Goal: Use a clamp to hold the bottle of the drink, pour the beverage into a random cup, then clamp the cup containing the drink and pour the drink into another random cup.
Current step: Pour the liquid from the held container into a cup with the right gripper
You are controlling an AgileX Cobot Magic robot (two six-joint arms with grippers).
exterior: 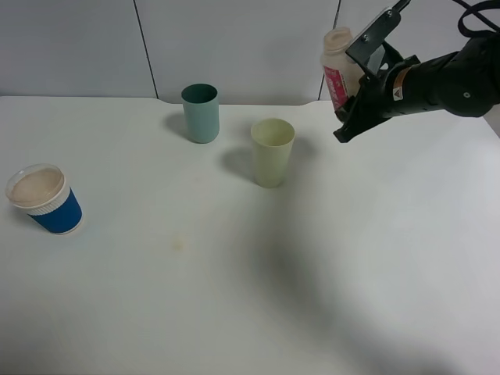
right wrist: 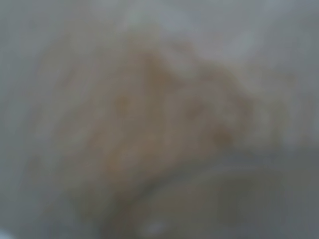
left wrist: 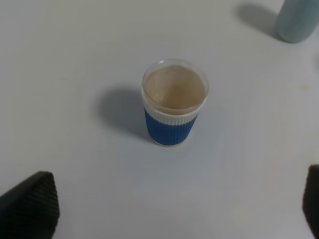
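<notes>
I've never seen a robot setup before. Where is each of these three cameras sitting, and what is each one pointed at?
Exterior high: mounted above, looking down at the table; shows the right gripper holding the bottle near the yellow cup.
Left wrist: on the left arm, looking down at the blue cup; dark fingertips show.
Right wrist: pressed close, only a tan blur.
Shared: blue cup and green cup appear in the first two.

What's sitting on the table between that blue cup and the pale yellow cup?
Nothing. In the exterior high view, only bare white table separates the blue cup from the pale yellow cup; the green cup stands farther back, off that line.
</notes>
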